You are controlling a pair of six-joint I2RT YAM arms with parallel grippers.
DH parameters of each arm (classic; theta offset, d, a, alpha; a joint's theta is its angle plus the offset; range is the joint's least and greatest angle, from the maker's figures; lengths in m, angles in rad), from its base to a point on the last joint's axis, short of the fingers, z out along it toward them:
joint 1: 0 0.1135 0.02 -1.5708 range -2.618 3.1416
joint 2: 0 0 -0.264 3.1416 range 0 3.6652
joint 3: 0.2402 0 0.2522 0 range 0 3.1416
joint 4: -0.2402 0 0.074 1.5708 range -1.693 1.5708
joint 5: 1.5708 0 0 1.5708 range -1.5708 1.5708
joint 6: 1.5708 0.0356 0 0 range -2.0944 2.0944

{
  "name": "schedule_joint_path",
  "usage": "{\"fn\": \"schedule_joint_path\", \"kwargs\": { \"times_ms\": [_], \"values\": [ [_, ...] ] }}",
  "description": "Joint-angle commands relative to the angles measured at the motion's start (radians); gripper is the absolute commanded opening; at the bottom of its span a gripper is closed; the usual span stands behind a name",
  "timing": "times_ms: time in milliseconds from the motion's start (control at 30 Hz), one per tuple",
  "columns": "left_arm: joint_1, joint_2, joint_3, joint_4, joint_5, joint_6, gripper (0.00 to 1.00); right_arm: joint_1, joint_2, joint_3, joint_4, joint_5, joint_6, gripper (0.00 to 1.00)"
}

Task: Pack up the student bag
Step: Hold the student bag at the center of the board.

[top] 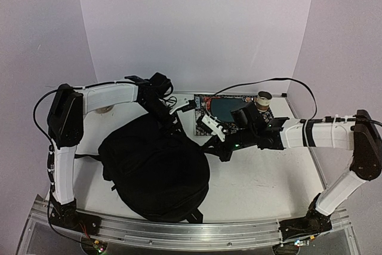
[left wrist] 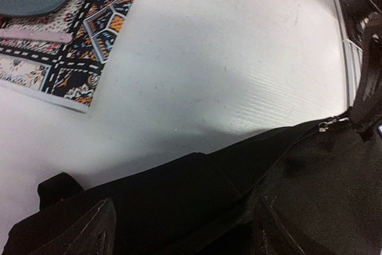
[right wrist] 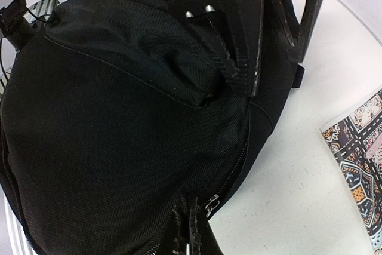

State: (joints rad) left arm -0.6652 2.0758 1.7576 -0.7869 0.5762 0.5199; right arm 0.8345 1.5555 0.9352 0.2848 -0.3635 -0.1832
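Overhead: the large, soft, black fabric student bag (top: 155, 171) lies flat on the white table (top: 262, 177), left of centre. Its long axis runs roughly 11 o'clock to 5 o'clock. The far end sits under the left arm's wrist, and a strap end pokes out at the near end. Cannot tell which end is the top.

At the bag's 1 o'clock, just beside it, lies a flat book with a patterned cover and a teal oval (top: 230, 108). A small round pot (top: 263, 97) stands at the book's far right corner.

Left wrist view adds: the left gripper (left wrist: 179, 231) has its fingers spread wide, with nothing gripped, low over the bag's fabric. A silver zip pull (left wrist: 325, 125) sits at their 2 o'clock.

Right wrist view adds: the right gripper (right wrist: 246, 82) is closed tight on a pinch of the bag's fabric, which puckers toward the tips. Overhead this is lost, black on black.
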Motion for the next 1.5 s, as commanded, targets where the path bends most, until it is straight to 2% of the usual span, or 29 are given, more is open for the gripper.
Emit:
{"fn": "schedule_joint_path", "kwargs": {
  "times_ms": [0,267,400,467,567,600,667,1033,1200,1233,1300,1333,1400,1467],
  "values": [
    [-0.011,0.062,0.11,-0.091,0.15,0.114,0.78,0.002,-0.031,0.026,0.006,-0.058,0.014,0.0],
    [-0.013,0.146,0.175,-0.148,0.283,0.138,0.71,0.002,-0.019,0.043,0.005,-0.06,0.014,0.0],
    [-0.013,0.171,0.183,-0.176,0.314,0.158,0.61,0.002,-0.018,0.043,0.005,-0.063,0.017,0.0],
    [-0.013,0.172,0.189,-0.185,0.319,0.169,0.42,0.002,-0.021,0.041,0.004,-0.066,0.02,0.0],
    [-0.012,0.159,0.197,-0.194,0.31,0.184,0.05,0.002,-0.033,0.03,-0.001,-0.069,0.025,0.0],
    [-0.012,0.153,0.2,-0.194,0.297,0.185,0.01,0.003,-0.039,0.026,-0.006,-0.07,0.025,0.0],
    [-0.011,0.142,0.21,-0.194,0.27,0.185,0.0,0.002,-0.053,0.018,-0.015,-0.073,0.027,0.0],
    [0.081,0.147,0.294,-0.184,0.158,0.04,0.0,0.017,-0.142,-0.046,-0.073,-0.11,0.06,0.0],
    [0.086,0.126,0.27,-0.18,0.214,0.059,0.01,0.019,-0.167,-0.086,-0.076,-0.073,0.067,0.0],
    [0.083,0.119,0.259,-0.18,0.235,0.074,0.12,0.019,-0.167,-0.085,-0.076,-0.067,0.065,0.0],
    [0.07,0.102,0.235,-0.177,0.263,0.106,0.42,0.019,-0.161,-0.076,-0.074,-0.059,0.059,0.0],
    [0.058,0.094,0.223,-0.177,0.265,0.122,0.53,0.019,-0.156,-0.07,-0.073,-0.056,0.056,0.0],
    [0.02,0.082,0.204,-0.177,0.237,0.155,0.66,0.019,-0.145,-0.056,-0.073,-0.059,0.048,0.0],
    [-0.007,0.08,0.192,-0.177,0.212,0.183,0.71,0.019,-0.135,-0.043,-0.072,-0.066,0.04,0.0]
  ]
}}
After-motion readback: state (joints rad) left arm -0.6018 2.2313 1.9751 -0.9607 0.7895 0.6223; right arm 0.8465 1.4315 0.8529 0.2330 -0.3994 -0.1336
